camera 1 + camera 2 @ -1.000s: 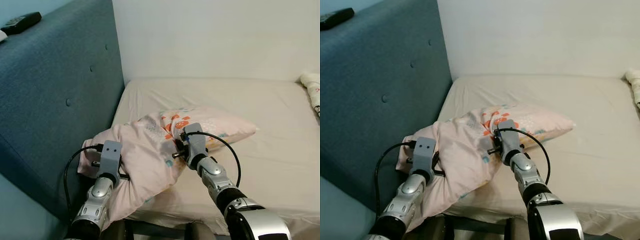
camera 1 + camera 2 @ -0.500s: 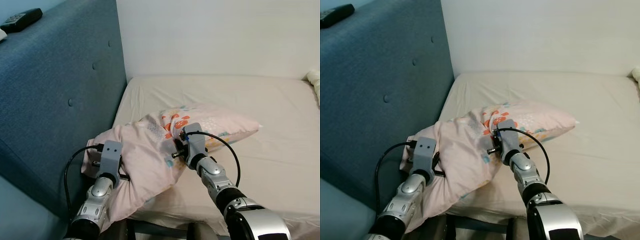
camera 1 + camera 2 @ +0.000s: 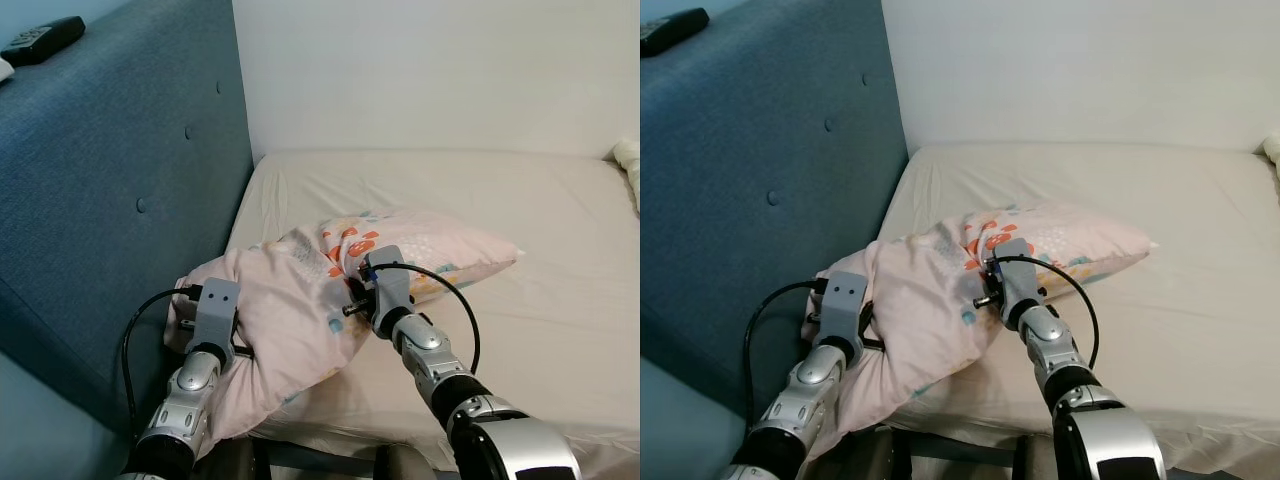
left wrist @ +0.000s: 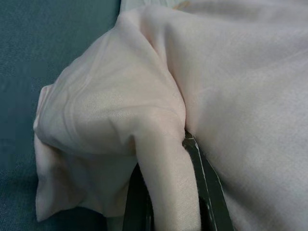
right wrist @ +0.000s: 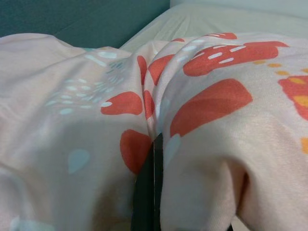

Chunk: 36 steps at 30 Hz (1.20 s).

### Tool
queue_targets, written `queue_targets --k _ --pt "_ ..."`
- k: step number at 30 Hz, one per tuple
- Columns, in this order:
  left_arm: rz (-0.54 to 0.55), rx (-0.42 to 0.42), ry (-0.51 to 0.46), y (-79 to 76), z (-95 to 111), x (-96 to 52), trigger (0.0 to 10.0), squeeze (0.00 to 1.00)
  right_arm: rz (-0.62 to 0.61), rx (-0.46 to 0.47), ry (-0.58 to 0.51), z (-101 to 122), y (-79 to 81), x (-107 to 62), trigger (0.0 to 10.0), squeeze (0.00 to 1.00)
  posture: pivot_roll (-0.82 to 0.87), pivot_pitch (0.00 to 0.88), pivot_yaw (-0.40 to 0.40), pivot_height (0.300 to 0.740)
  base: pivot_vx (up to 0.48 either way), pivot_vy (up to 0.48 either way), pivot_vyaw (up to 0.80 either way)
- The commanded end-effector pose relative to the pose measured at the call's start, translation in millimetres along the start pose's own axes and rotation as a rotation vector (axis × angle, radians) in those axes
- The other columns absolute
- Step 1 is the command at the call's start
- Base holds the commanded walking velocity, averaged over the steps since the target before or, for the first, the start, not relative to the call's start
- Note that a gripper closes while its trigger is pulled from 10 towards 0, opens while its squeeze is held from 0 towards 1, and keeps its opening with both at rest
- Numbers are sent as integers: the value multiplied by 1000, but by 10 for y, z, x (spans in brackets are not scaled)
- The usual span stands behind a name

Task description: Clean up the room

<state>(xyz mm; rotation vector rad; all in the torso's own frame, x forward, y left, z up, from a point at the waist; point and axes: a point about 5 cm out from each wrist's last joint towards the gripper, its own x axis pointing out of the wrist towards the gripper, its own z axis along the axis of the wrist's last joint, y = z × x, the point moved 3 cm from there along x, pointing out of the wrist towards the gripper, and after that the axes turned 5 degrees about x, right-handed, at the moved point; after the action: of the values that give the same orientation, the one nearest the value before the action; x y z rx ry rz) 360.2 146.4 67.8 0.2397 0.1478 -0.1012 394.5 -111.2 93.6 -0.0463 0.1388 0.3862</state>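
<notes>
Bed [image 3: 560,300]: you see beige sheet, blue headboard [image 3: 110,180] along its left edge.
Pillow [image 3: 300,300]: pink, patterned, at bed's front left corner.
Your left end effector [image 4: 166,192]: clamped on plain pillow fold.
Your right end effector [image 5: 150,192]: pinched on patterned fabric.

Two silver segmented arms, grey box-shaped wrist housings, looping black cables; left gripper [image 4: 166,202] and right gripper [image 5: 149,192] fingers black.

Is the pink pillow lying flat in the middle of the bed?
No, the pillow is bunched at the bed's near corner beside the blue headboard, pinched by both grippers.
</notes>
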Motion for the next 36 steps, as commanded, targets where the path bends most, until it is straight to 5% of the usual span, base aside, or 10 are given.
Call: queue_targets --k 1,7,9,13,15,19,25,27,29,36 --pt "-13 29 0 -22 38 44 10000 0 43 -36 -33 106 76 43 10000 0 100 171 15 630 0 0 0" --pt "-36 91 -26 -1 469 354 10000 0 -40 -141 -43 477 -199 122 10000 0 100 220 30 630 0 0 0" --pt "-1 90 -89 85 941 521 10000 0 -110 -208 -96 912 -403 163 10000 0 106 239 34 630 0 0 0" --pt "15 100 -149 127 1223 572 10000 0 -139 -235 -138 1182 -475 176 10000 0 110 248 32 630 0 0 0" --pt "60 85 -228 250 1571 598 10000 0 -136 -257 -235 1625 -456 197 10000 0 124 263 29 630 0 0 0" --pt "90 77 -267 344 1691 587 10000 0 -109 -233 -283 1806 -403 205 10000 0 130 267 26 630 0 0 0" --pt "154 129 -238 581 1285 436 10000 0 155 -216 -214 1537 12 298 10000 0 147 280 26 630 0 0 0" --pt "227 124 -139 769 784 248 10000 0 316 -256 -106 1115 230 285 10000 0 163 287 17 630 0 0 0" --pt "238 113 -106 809 562 119 10000 0 365 -264 -67 930 291 258 10000 0 170 284 8 630 0 0 0" --pt "143 90 -94 553 223 -189 10000 0 328 -244 -4 611 240 202 10000 0 180 277 -7 630 0 0 0"
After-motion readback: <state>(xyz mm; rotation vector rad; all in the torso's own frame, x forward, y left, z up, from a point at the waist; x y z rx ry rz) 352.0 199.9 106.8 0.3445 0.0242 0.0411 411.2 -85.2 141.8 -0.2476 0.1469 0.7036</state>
